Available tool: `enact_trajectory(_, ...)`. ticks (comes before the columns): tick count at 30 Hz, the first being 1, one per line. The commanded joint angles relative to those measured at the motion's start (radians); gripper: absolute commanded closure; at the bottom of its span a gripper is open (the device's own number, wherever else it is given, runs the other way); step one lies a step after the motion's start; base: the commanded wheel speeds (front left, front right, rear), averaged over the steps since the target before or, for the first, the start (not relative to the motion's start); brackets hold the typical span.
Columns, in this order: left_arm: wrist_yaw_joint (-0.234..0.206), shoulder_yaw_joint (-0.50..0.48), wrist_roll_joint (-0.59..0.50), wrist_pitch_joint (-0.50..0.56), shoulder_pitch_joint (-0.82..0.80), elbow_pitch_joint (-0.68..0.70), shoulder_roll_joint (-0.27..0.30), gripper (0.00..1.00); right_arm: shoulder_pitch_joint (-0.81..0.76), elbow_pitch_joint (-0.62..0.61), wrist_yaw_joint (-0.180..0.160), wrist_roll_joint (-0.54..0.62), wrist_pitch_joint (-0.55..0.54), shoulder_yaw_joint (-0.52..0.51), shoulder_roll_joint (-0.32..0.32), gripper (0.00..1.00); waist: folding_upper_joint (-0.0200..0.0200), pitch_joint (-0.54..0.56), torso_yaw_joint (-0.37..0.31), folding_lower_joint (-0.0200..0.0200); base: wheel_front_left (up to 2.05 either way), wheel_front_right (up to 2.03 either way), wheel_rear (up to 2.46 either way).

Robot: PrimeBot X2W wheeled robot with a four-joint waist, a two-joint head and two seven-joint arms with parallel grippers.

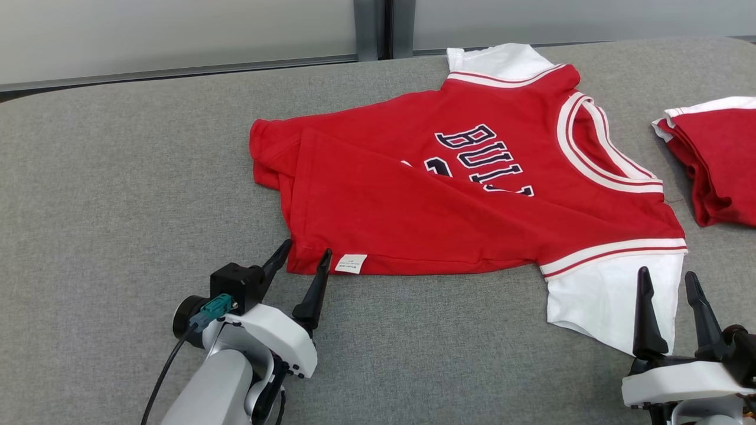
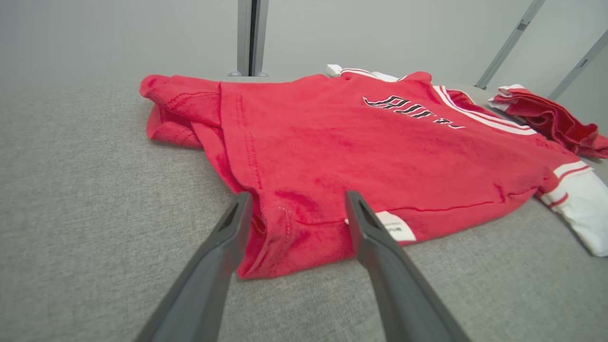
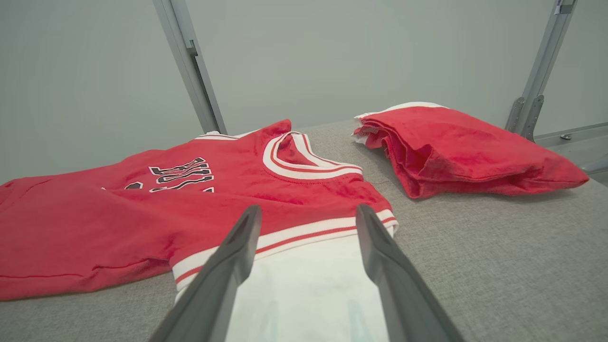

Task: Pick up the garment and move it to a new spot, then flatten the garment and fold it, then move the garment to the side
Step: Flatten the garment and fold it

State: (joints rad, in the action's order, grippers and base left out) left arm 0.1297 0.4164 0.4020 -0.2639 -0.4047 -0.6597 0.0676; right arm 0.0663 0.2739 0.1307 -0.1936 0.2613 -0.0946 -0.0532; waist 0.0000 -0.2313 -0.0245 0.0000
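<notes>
We see a red basketball jersey (image 1: pixel 449 200) with white sleeves lying spread on a grey fabric table (image 1: pixel 118 206). Its collar points toward the robot's right and its hem toward the left (a fold across the front covers part of the dark lettering). The left gripper (image 1: pixel 307 248) sits at the jersey's near hem corner beside a small white label (image 1: pixel 351 264). Its fingers are spread apart, one on either side of the corner, and we cannot tell whether they touch the cloth. The right gripper (image 1: pixel 666 273) also has its fingers apart, poised over the near white sleeve (image 1: pixel 608 301) and gripping nothing. A second red garment (image 1: pixel 720 159), folded, lies further right on the table, just apart from the jersey.
</notes>
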Motion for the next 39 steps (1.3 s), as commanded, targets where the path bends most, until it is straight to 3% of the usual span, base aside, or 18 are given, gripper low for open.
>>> enact_trajectory(1, 0.001, -0.006, -0.007, 0.0, -0.015, -0.006, 0.004, 0.0, 0.008, -0.001, 0.0, 0.0, 0.005, -0.001, -0.001, 0.0, 0.0, 0.0, 0.0, 0.0, 0.0, 0.0, 0.0)
enact_trajectory(6, 0.001, 0.001, -0.013, 0.0, -0.023, -0.026, -0.001, 0.0, 0.012, -0.001, 0.0, 0.0, 0.005, 0.006, 0.0, 0.0, 0.0, 0.0, -0.003, 0.0, 0.0, 0.0, 0.0)
enact_trajectory(7, 0.001, 0.012, -0.006, 0.0, -0.024, -0.029, -0.001, 0.81, 0.012, 0.0, 0.0, 0.0, 0.005, 0.007, 0.0, 0.0, 0.0, 0.0, -0.004, 0.0, 0.0, 0.0, 0.0)
enact_trajectory(8, 0.001, 0.021, 0.0, 0.0, -0.027, -0.029, -0.002, 1.0, 0.012, 0.001, 0.0, 0.001, 0.005, 0.007, 0.0, 0.0, 0.0, 0.0, -0.004, 0.0, 0.0, 0.0, 0.0)
enact_trajectory(14, 0.001, 0.041, 0.014, 0.0, -0.034, -0.012, 0.01, 1.0, 0.011, 0.007, 0.0, 0.0, 0.005, 0.001, 0.001, 0.0, 0.0, -0.002, -0.005, 0.0, 0.0, 0.0, 0.0)
enact_trajectory(28, 0.001, -0.132, -0.039, 0.0, 0.044, 0.134, 0.016, 1.0, -0.048, 0.055, 0.0, -0.01, 0.005, -0.025, 0.001, 0.0, 0.0, 0.019, 0.011, 0.0, 0.0, 0.0, 0.0)
enact_trajectory(39, 0.001, -0.16, -0.067, 0.0, 0.094, 0.184, -0.002, 1.0, -0.072, 0.163, 0.0, -0.076, -0.04, -0.065, 0.001, 0.0, 0.0, 0.037, 0.027, 0.0, 0.0, 0.0, 0.0)
